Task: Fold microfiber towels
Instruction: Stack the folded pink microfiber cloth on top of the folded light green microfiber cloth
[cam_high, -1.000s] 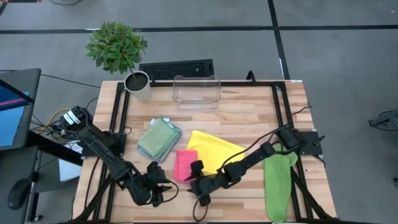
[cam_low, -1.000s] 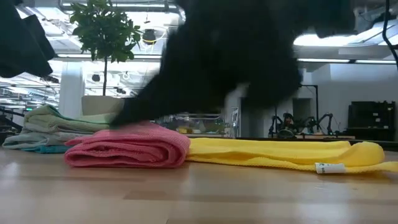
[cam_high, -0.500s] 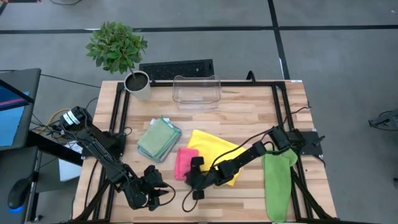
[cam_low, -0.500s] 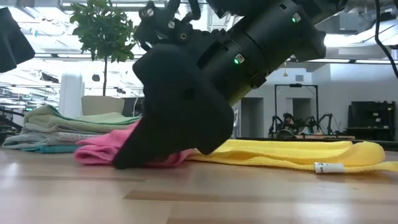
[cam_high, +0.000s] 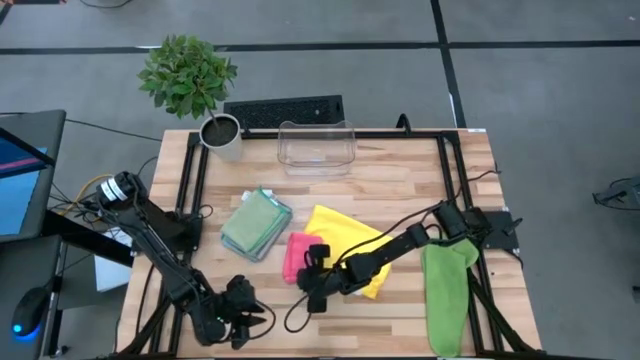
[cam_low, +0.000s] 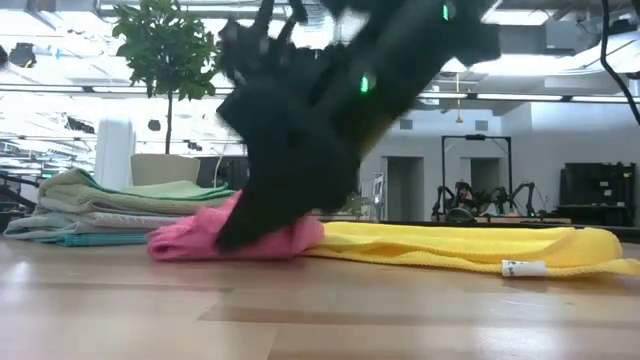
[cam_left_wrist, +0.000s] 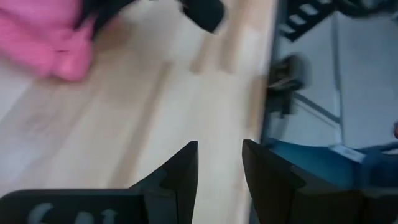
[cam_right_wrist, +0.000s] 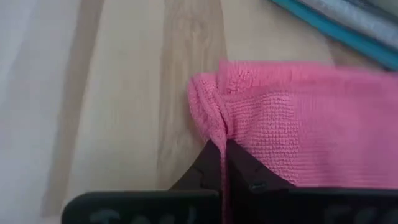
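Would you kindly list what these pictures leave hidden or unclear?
- Low view: the right gripper is blurred and covers part of the pink towel.
- High view: the right arm hides part of the yellow towel.
- High view: the stacked towels are too small to count.

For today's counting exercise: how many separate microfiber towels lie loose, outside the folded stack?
3: pink towel pinched by the right gripper, yellow towel beside it, lime green towel at the table's right edge.

The wooden table (cam_high: 400, 190) carried a potted plant (cam_high: 218, 130), a clear bin (cam_high: 317, 147), a stack of folded towels (cam_high: 256, 222), a pink towel (cam_high: 296, 252) touching a yellow towel (cam_high: 340, 232), and a green towel (cam_high: 446, 290) near its right edge
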